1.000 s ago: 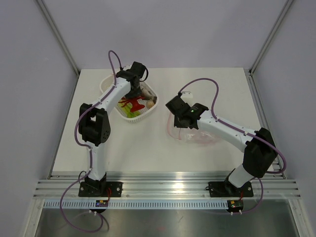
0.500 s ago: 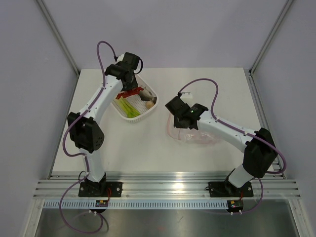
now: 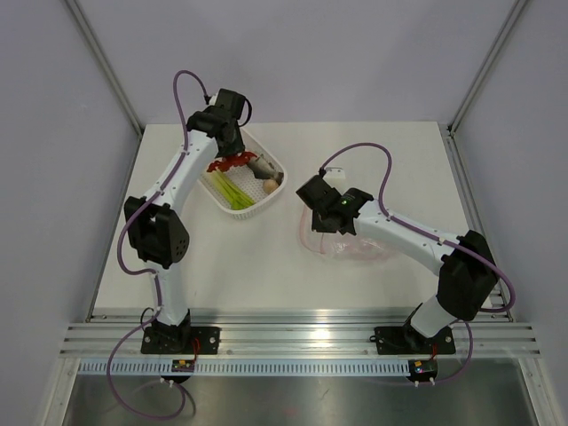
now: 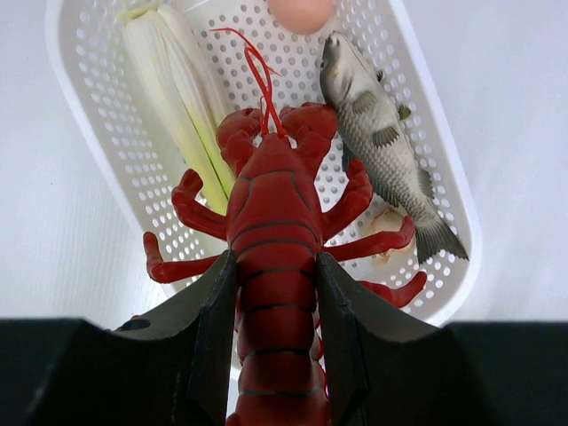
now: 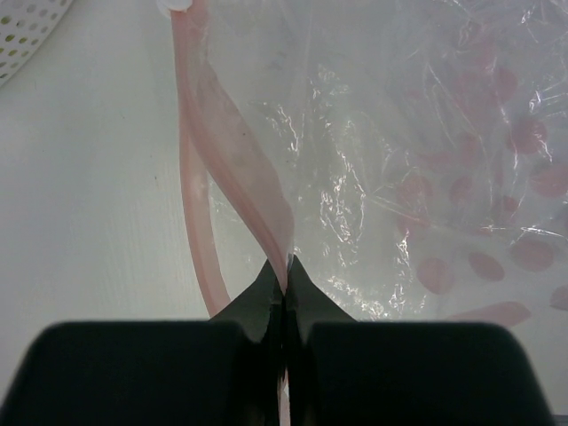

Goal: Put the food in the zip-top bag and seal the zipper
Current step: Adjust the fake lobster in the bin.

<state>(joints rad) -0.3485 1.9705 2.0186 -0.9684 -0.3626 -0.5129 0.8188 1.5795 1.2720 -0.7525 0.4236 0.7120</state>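
My left gripper (image 4: pixel 275 271) is shut on the tail of the red lobster (image 4: pixel 275 195), which hangs just above the white basket (image 4: pixel 444 204). In the basket lie a grey fish (image 4: pixel 377 133), a green leafy vegetable (image 4: pixel 182 98) and a peach round piece (image 4: pixel 302 9). From above, the left gripper (image 3: pixel 229 146) holds the lobster (image 3: pixel 231 162) over the basket's far end. My right gripper (image 5: pixel 285 266) is shut on the pink zipper (image 5: pixel 235 151) at the mouth of the zip-top bag (image 5: pixel 399 133). The strip's other half curves away to the left, so the mouth gapes. The bag (image 3: pixel 355 248) lies flat at centre right.
The basket (image 3: pixel 269 193) stands at the back left of the white table, a hand's width left of the bag. Grey walls and metal posts ring the table. Purple cables loop above both arms.
The left arm has risen and drawn back toward the far left, lifting the lobster out of the basket. The right arm and bag have stayed put.
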